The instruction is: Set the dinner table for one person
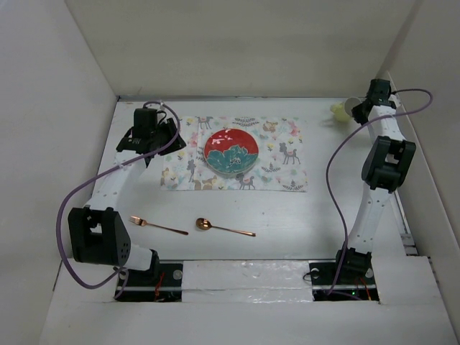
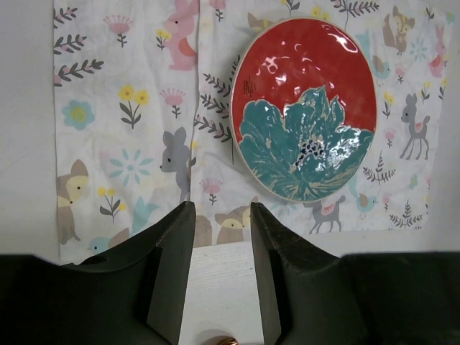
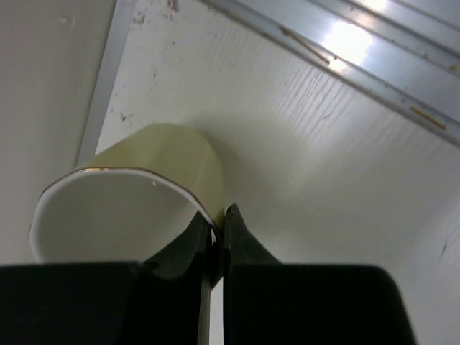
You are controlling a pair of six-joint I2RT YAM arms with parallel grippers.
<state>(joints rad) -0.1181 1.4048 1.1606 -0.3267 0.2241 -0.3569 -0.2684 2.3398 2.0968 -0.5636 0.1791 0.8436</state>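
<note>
The plate [image 1: 231,152] sits on the mat [image 1: 287,172]; fork [image 1: 158,226] and spoon [image 1: 224,228] lie unplaced on the bench [image 1: 287,215]. The right gripper [image 3: 218,230] pinches the cup [image 3: 129,194] rim in the far corner; the left gripper [image 2: 219,212] gapes empty.

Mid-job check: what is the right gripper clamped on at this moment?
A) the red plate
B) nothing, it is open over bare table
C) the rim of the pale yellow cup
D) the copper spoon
C: the right wrist view shows the right gripper pinched on the rim of the pale yellow cup, while the spoon and plate lie elsewhere, away from it.
</note>
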